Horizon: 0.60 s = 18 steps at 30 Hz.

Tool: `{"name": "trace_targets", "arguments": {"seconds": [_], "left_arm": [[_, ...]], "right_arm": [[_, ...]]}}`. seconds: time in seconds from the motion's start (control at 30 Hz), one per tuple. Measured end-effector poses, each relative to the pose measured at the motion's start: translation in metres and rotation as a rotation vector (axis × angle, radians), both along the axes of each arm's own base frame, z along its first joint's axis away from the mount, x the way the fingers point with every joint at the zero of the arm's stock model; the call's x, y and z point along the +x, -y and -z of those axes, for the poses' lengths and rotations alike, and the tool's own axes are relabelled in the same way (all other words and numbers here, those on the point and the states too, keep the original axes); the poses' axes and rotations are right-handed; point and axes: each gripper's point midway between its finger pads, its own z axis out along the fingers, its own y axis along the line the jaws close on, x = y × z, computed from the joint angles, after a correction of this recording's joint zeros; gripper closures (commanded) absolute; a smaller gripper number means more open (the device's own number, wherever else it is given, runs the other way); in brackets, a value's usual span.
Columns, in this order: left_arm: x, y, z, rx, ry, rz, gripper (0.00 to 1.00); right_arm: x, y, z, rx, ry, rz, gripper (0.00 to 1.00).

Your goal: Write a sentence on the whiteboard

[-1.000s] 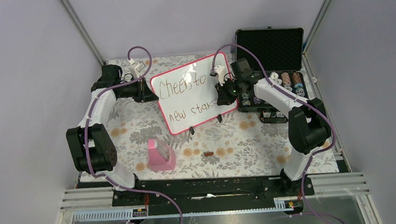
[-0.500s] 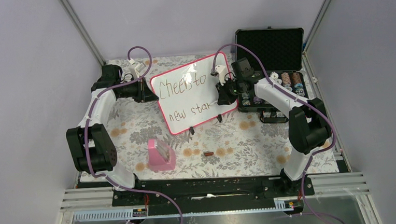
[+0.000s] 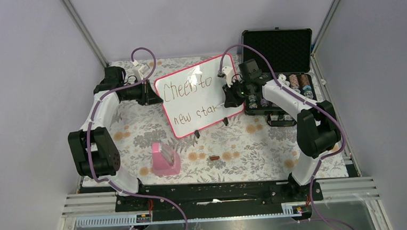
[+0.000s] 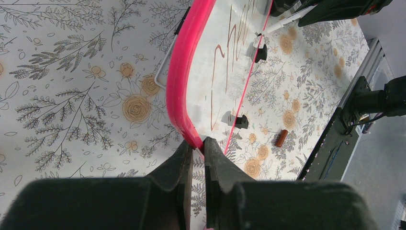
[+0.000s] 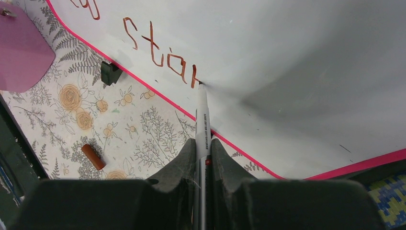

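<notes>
Top external view: the large glossy white rectangular whiteboard [image 3: 213,93] with a thin pink-red frame sits mid-tabletop on the floral-patterned tabletop [image 3: 246,144]. Its long axis runs from near-left to far-right, and two small black feet sit on its near long edge. The sentence [image 3: 188,87], thin dark handwriting in two lines, reads upright from the arms' side: roughly "Cheers to" over "new star". The left end effector [image 3: 155,95] meets the board's left short edge. The right end effector [image 3: 231,94] is over its right part. This view shows the open black foam-lined case [image 3: 277,46] at the far right, beside the board. A pink block-shaped holder [image 3: 165,159] and a small brown cylindrical cap [image 3: 213,158] lie nearer the arms.

Left wrist view: this one shows the grip itself. The left end effector [image 4: 197,146] is clenched on the whiteboard's pink frame [image 4: 184,81], one finger on each face, at a rounded corner. The board stretches away from the fingers, and both feet show along its edge.

Right wrist view: the right end effector [image 5: 203,143] is clamped on a thin white marker pen [image 5: 202,115]. The pen points away from the camera and its tip touches the whiteboard [image 5: 287,57] just after the "r" of "star" [image 5: 158,52]. The brown cap [image 5: 93,156] lies on the cloth below.
</notes>
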Motion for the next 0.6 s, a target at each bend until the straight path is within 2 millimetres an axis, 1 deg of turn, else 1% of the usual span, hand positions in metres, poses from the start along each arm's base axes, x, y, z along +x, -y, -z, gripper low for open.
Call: {"name": "trace_targets", "arguments": {"seconds": [0.6], "left_arm": [[-0.0001,0.0,0.0,0.0,0.0,0.0,1.0]], "right_arm": [[-0.0001,0.0018,-0.0029,0.019,-0.002,-0.008,1.0]]}}
